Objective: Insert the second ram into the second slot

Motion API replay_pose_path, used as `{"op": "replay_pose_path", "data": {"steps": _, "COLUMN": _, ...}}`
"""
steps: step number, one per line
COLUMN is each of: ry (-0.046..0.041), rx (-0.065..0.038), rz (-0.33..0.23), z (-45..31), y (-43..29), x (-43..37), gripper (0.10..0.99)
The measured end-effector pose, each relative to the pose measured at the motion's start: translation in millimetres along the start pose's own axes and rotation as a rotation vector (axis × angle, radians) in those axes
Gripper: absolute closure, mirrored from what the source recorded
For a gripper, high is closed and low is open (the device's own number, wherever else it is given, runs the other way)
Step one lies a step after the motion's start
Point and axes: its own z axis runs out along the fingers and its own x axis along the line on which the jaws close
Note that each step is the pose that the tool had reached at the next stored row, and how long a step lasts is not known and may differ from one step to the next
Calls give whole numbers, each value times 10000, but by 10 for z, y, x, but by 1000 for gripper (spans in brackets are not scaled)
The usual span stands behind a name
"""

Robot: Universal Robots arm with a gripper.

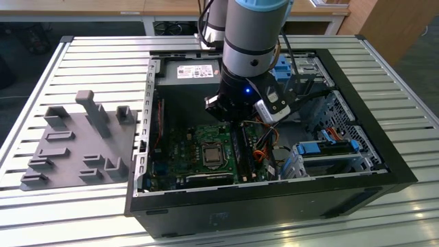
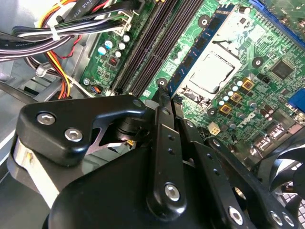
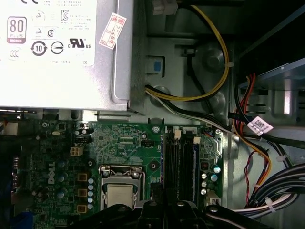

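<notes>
On the exterior view's left, a grey rack with upright posts sits on the slatted counter. Beside it lies the open case, its green board facing up. A power supply with a white label sits at the far end of the case. The socket is near the middle of the board.

Just to the right of the socket run the dark slots. The second ram stands on edge in the row nearest the socket, a blue strip with dark chips. I can't tell how deep it sits.

The arm reaches straight down over this spot. The gripper is narrow, with its black fingers drawn close so the tips nearly meet. The tips are at one end of the ram, though I can't tell whether they touch it.

Further right, orange, red and black cables bunch beside the slots. A blue-fronted drive cage sits against the case's right wall.
</notes>
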Motion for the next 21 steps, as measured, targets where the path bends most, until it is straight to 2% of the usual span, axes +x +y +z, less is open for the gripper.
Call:
{"op": "replay_pose_path", "data": {"steps": 14, "ry": 0, "rx": -3, "rz": 25, "z": 24, "y": -3, "x": -20, "gripper": 949}}
{"op": "replay_pose_path", "data": {"steps": 21, "ry": 0, "rx": -1, "rz": 37, "z": 26, "y": -80, "x": -20, "gripper": 949}}
